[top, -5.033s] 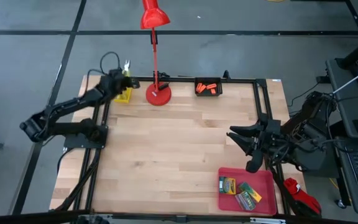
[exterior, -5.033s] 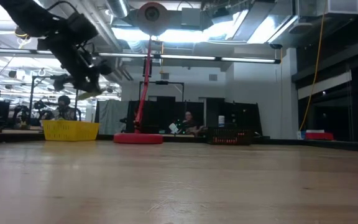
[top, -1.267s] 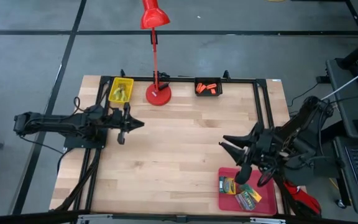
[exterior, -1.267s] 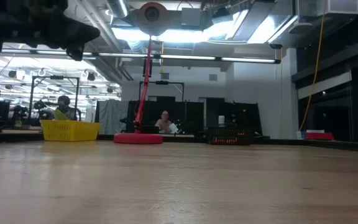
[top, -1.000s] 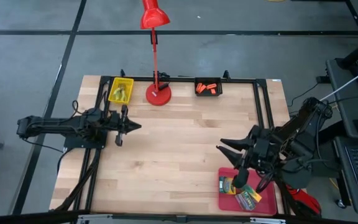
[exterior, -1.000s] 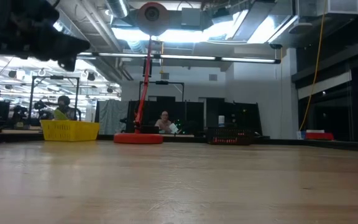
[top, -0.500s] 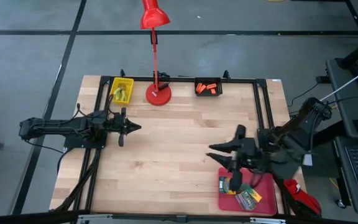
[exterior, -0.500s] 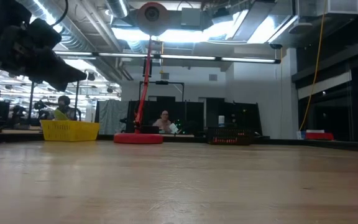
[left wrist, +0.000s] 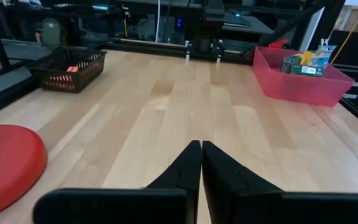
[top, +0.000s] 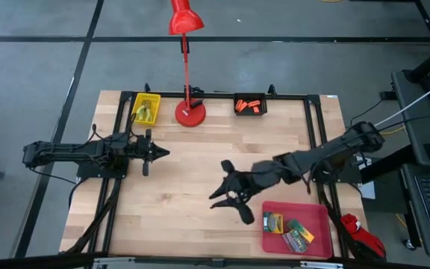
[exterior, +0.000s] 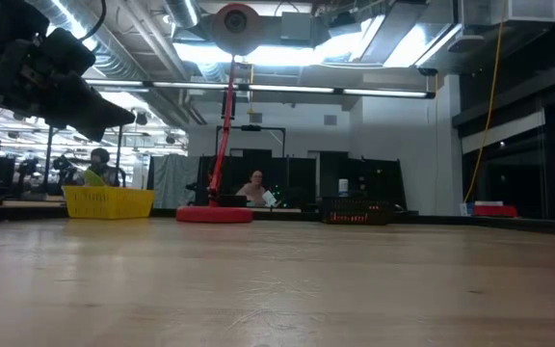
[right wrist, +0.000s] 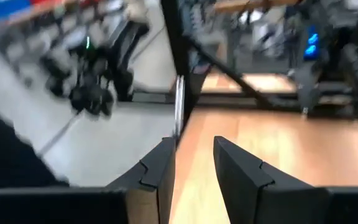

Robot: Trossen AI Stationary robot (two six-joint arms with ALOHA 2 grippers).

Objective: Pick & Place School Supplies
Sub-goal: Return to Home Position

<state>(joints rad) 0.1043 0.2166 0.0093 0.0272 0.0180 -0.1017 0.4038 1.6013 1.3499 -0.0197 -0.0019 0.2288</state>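
Three green-white-yellow packs (top: 288, 229) lie in the red tray (top: 321, 213) at the near right; they also show in the left wrist view (left wrist: 303, 61). Tiny orange pieces (top: 249, 105) lie in the black tray (top: 237, 98) at the far edge. Yellow-green-handled tools (top: 143, 112) lie in the yellow tray (top: 154, 96). My right gripper (top: 222, 196) is open and empty over the middle of the table, left of the red tray; its fingers show apart in the right wrist view (right wrist: 191, 149). My left gripper (top: 155, 153) is shut and empty above the table's left side (left wrist: 201, 152).
A red desk lamp stands on its round base (top: 190, 114) at the far edge between the yellow and black trays. A black frame (top: 316, 127) runs along the table's edges. Bare wood (top: 192, 161) lies between the two grippers. A person sits in the room beyond (exterior: 254, 183).
My right gripper has swung from above the red tray toward the table's left, out over the middle of the table, the arm stretching out long. The packs stay in the red tray.
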